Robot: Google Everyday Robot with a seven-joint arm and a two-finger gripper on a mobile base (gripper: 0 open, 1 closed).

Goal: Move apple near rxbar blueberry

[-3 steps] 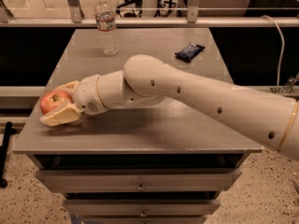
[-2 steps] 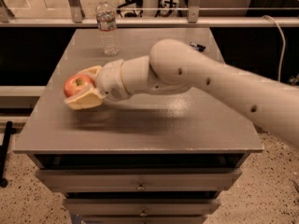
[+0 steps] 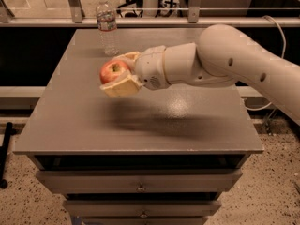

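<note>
A round red apple (image 3: 112, 71) with yellowish patches is held between the cream fingers of my gripper (image 3: 117, 73), lifted above the grey table (image 3: 84, 121), left of its middle. The white arm (image 3: 220, 62) reaches in from the right and crosses the table's right half. The rxbar blueberry is hidden behind the arm.
A clear plastic water bottle (image 3: 107, 25) stands upright at the table's back left, just behind the gripper. Drawers (image 3: 140, 187) sit under the tabletop. A rail (image 3: 140, 21) runs behind the table.
The gripper has lifted the apple from the table's front left and carried it up and to the right, toward the middle. The arm now covers the snack bar.
</note>
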